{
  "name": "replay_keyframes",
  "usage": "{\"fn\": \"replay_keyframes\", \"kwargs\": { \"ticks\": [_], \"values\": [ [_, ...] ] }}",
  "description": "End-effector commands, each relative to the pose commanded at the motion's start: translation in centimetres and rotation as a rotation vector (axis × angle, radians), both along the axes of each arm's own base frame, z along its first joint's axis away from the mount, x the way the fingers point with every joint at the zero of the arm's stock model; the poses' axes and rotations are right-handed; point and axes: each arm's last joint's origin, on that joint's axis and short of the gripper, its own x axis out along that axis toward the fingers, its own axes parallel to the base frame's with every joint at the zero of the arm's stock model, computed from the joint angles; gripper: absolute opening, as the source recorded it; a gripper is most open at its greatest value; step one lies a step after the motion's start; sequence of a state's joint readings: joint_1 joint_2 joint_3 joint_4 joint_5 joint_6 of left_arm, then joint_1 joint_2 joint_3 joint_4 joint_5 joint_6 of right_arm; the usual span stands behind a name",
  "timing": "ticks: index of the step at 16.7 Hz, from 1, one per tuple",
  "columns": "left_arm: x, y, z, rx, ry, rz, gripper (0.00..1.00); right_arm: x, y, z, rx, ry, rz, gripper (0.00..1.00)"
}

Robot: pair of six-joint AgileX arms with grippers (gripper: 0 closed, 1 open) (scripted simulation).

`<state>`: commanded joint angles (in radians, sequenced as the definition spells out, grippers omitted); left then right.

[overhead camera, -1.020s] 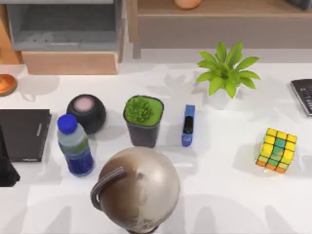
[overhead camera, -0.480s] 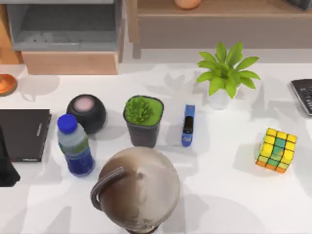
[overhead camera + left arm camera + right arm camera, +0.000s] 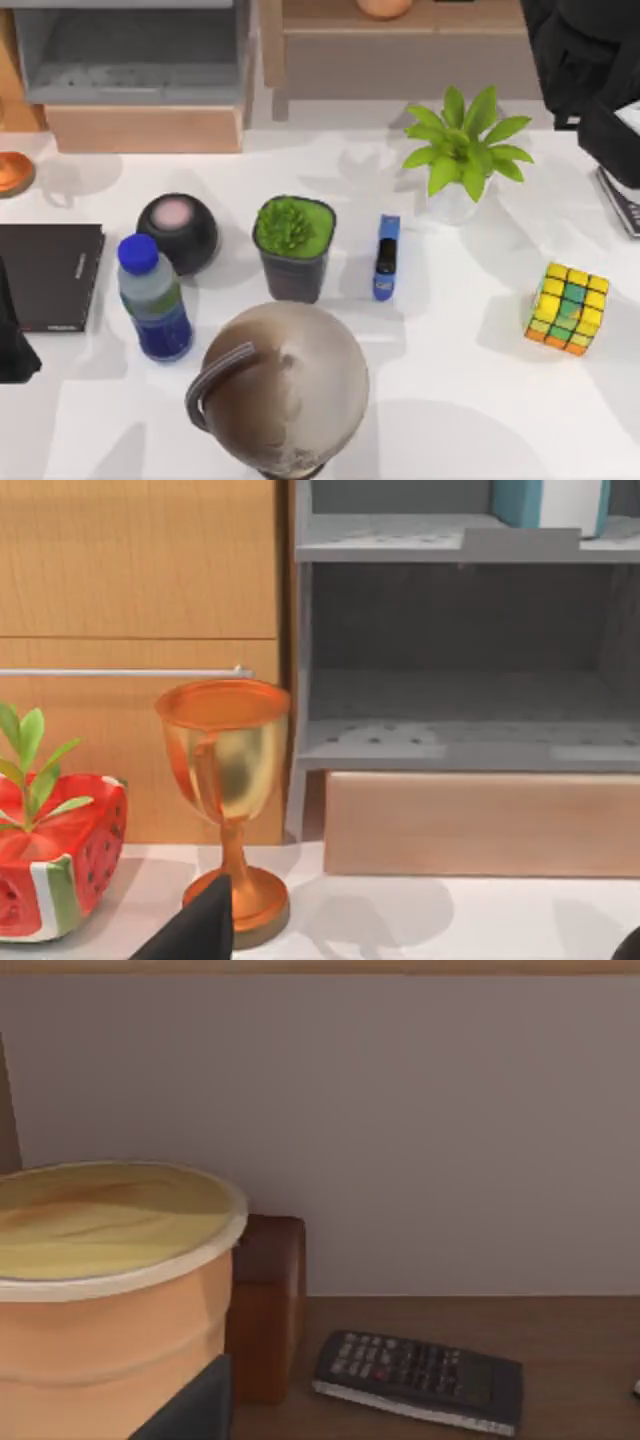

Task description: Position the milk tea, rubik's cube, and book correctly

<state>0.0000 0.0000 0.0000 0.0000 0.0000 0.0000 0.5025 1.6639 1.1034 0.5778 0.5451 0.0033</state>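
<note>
Surface (image 3: 460, 400): white; its widest bare patch lies right of the globe, between it and the rubik's cube.
Globe (image 3: 285, 390): my landmark, at the front middle and tall, so I'd carry nothing low over it.
Right arm (image 3: 585, 60): far back-right of the globe, at the wooden shelf (image 3: 560, 1360).
Left arm (image 3: 10, 345): parked at the edge, left of the globe.
Book (image 3: 550, 500): teal, upright on the grey cabinet's upper shelf, far back-left of the globe.
Milk tea (image 3: 110, 1290): on the wooden shelf behind the globe, close before the right wrist camera.
Rubik's cube (image 3: 568, 308): right of the globe, near the surface's right edge, standing free.
Right claw (image 3: 195, 1410): I cannot tell whether it is spread or pressed together.
Left claw (image 3: 195, 935): likewise cannot tell.
Step, as I judge it: reaching for the milk tea.
Doing it well: come in level, pinch the cup below its lid rim, lift slightly, then draw straight out.
Tight spots: a brown block (image 3: 265, 1300) sits just beside the cup and a calculator (image 3: 420, 1375) lies near.
</note>
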Motion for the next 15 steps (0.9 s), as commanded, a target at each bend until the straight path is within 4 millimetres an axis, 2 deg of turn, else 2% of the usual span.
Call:
{"fn": "replay_keyframes", "kwargs": {
  "ticks": [2, 4, 7, 9, 13, 15],
  "values": [
    [0.0, 0.0, 0.0, 0.000, 0.000, 0.000, 1.00, 2.2, 3.4, -2.3, -0.004, 0.009, 0.002, 1.00],
    [0.0, 0.0, 0.0, 0.000, 0.000, 0.000, 1.00, 3.7, 6.3, -4.6, -0.007, 0.015, 0.004, 1.00],
    [0.0, 0.0, 0.0, 0.000, 0.000, 0.000, 1.00, 4.6, 9.0, -6.9, -0.007, 0.017, 0.008, 1.00],
    [0.0, 0.0, 0.0, 0.000, 0.000, 0.000, 1.00, 4.8, 9.5, -7.4, -0.007, 0.016, 0.009, 1.00],
    [0.0, 0.0, 0.0, 0.000, 0.000, 0.000, 1.00, 4.9, 9.3, -7.5, -0.010, 0.021, 0.006, 1.00],
    [0.0, 0.0, 0.0, 0.000, 0.000, 0.000, 1.00, 5.0, 9.3, -6.9, -0.005, 0.015, 0.007, 1.00]
  ]
}}
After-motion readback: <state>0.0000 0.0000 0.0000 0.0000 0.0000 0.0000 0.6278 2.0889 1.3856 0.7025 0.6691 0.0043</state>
